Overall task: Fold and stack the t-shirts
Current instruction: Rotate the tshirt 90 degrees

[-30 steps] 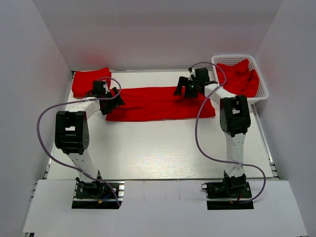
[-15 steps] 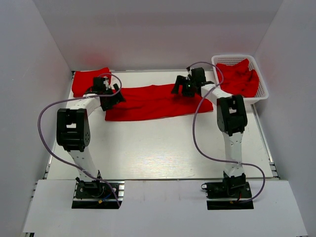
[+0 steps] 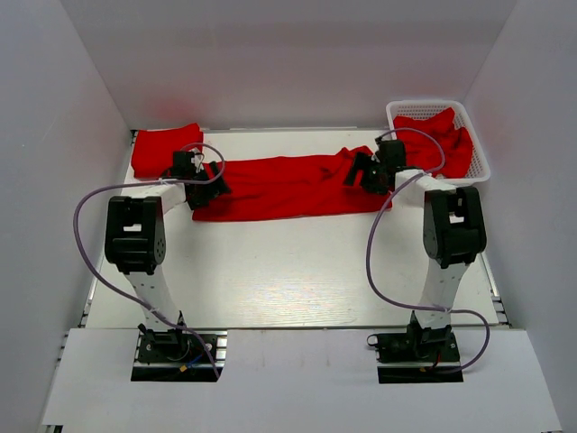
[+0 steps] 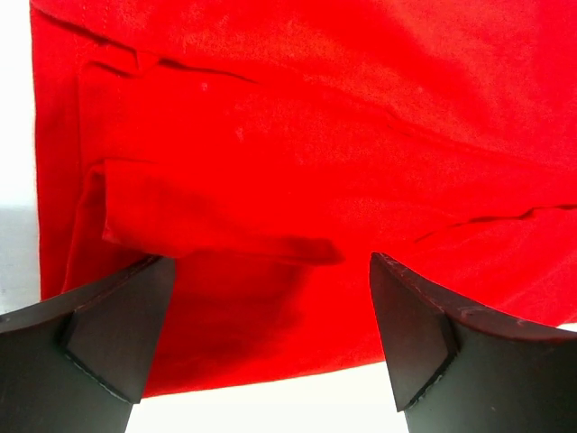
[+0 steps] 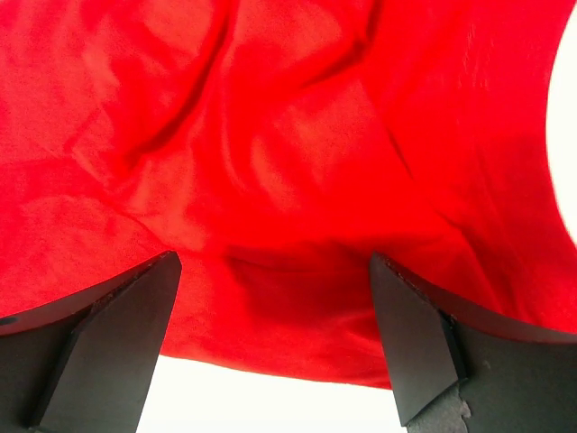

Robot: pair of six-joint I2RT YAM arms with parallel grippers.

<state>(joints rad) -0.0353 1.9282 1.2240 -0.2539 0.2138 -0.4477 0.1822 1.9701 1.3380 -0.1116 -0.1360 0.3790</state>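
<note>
Right arm (image 3: 453, 225) has swung right since a second ago. Its fingers went from well right of the shirt's middle to the shirt's right end. Left arm (image 3: 133, 230) barely shifted and sits at the left end. The shirt's right end now looks bunched up toward the far side, where before it was squarer.

- Task thing: long red t-shirt (image 3: 288, 189), folded into a strip lying flat on the counter (image 3: 288, 271), long axis left-right.
- One more folded t-shirt (image 3: 164, 149) sits in the far-left corner, just beyond the left arm's wrist. More red shirts (image 3: 437, 140) are in the white basket (image 3: 431, 105) at far right.
- Left fingers (image 4: 108, 334): spread wide, nothing held. Red cloth lies under the gap, layered folds visible, and the near hem with bare counter shows just at the tips.
- Right fingers (image 5: 424, 343): also spread wide, nothing held. Wrinkled cloth lies under the gap, again with the near hem at the tips.
- Can't tell from any view whether either set of tips touches the fabric.

Key relation: one arm over each end of the strip, and neither has to reach across. Likely next step is to pinch both ends and bring one end over the other, or shift the strip toward the stack. That's a guess.

Surface is smooth and hard and the fabric is thin, so the tips would have to go right down to the counter. Risk is catching only the top layer, mostly at the left end.

Room: open counter on the near side. The basket is close on the right, and the folded shirt and wall are close at far left.
</note>
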